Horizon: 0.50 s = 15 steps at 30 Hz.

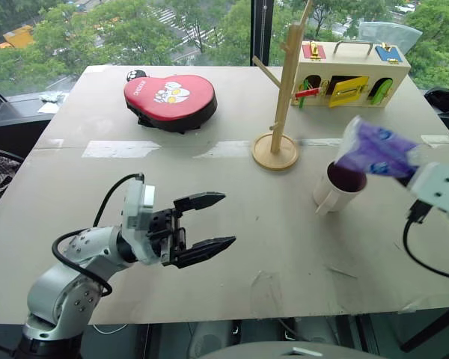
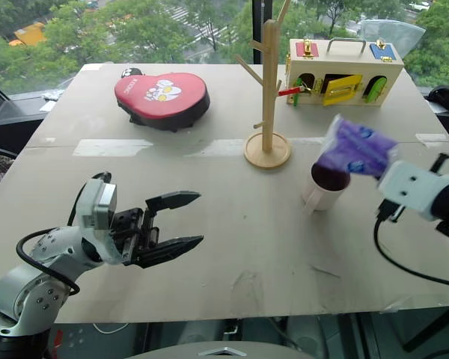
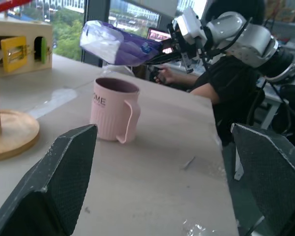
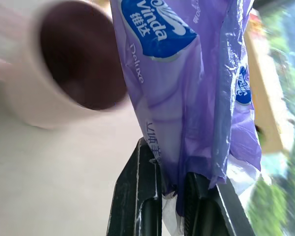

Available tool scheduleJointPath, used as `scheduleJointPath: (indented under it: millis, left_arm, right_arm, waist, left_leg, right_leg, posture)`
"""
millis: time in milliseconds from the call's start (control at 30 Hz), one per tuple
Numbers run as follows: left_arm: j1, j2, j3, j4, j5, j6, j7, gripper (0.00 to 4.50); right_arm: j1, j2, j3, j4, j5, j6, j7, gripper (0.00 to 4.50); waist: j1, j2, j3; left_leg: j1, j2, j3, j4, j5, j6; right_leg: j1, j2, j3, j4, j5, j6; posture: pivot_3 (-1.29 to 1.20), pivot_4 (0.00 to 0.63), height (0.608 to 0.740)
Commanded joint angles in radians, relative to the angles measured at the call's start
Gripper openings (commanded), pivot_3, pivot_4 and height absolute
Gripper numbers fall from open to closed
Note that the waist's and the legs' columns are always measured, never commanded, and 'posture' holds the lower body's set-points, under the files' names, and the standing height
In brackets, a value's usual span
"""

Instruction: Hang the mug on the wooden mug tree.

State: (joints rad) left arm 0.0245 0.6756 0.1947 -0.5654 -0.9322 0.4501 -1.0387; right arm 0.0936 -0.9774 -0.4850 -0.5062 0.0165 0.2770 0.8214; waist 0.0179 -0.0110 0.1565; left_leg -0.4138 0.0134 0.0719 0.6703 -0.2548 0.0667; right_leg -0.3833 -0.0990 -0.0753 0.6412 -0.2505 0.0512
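The mug (image 1: 340, 187) is standing upright on the worktop (image 1: 232, 217) at the tree's (image 1: 278, 112) four o'clock, nearer the right fingers (image 4: 152, 196) pinching a purple packet (image 1: 378, 149) than the wide-spread left fingers (image 1: 202, 202).

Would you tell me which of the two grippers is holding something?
The right gripper, shut on the purple packet; the left gripper is open and empty.

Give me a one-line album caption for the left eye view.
Right gripper lifts a purple packet above the mug; open left gripper moves.
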Motion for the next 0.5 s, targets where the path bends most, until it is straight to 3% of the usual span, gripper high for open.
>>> scheduleJointPath:
  millis: [33, 133, 267, 433, 500]
  left_arm:
    - [-0.067, -0.023, 0.01, -0.013, -0.063, 0.011, 0.039, 4.5]
    - [-0.131, -0.038, -0.01, -0.027, -0.086, 0.031, 0.072, 4.5]
    - [-0.197, -0.041, -0.043, -0.059, -0.113, 0.072, 0.111, 4.5]
    - [-0.233, -0.038, -0.078, -0.06, -0.107, 0.094, 0.122, 4.5]
    - [-0.243, -0.04, -0.091, -0.056, -0.1, 0.096, 0.122, 4.5]
  right_arm:
    - [0.036, -0.01, -0.101, 0.049, -0.025, 0.025, -0.005, 0.03]
    - [0.055, 0.003, -0.107, 0.131, -0.056, 0.046, -0.046, 0.03]
    - [0.042, 0.036, 0.003, 0.309, -0.113, 0.007, -0.122, 0.03]
    - [-0.166, 0.086, 0.207, 0.617, -0.161, -0.082, -0.188, 0.03]
    - [-0.261, 0.091, 0.29, 0.763, -0.172, -0.154, -0.166, 0.81]
  waist:
    - [0.002, 0.0, 0.0]
    - [-0.001, 0.0, 0.0]
    - [-0.004, 0.0, 0.0]
    - [-0.014, 0.003, 0.001]
    - [-0.021, 0.003, 0.001]
  left_leg:
    - [0.001, 0.0, 0.0, 0.0, 0.0, 0.0]
    - [0.001, -0.001, 0.0, 0.001, 0.0, 0.0]
    - [0.002, -0.001, 0.0, 0.001, 0.0, 0.0]
    - [0.005, 0.0, 0.003, 0.0, 0.0, 0.0]
    - [0.006, 0.0, 0.004, 0.0, 0.0, 0.0]
  right_leg:
    - [0.001, 0.0, 0.0, 0.0, 0.0, 0.0]
    - [0.002, 0.0, 0.0, 0.0, 0.0, 0.0]
    - [0.003, 0.002, 0.001, 0.0, 0.0, 0.0]
    - [0.003, 0.004, 0.003, 0.001, 0.0, 0.0]
    - [0.003, 0.004, 0.004, 0.001, 0.0, 0.0]
  posture:
    - [0.0, 0.15, 0.731]
    - [0.0, 0.15, 0.731]
    - [0.0, 0.15, 0.731]
    - [0.0, 0.15, 0.731]
    - [0.0, 0.15, 0.731]
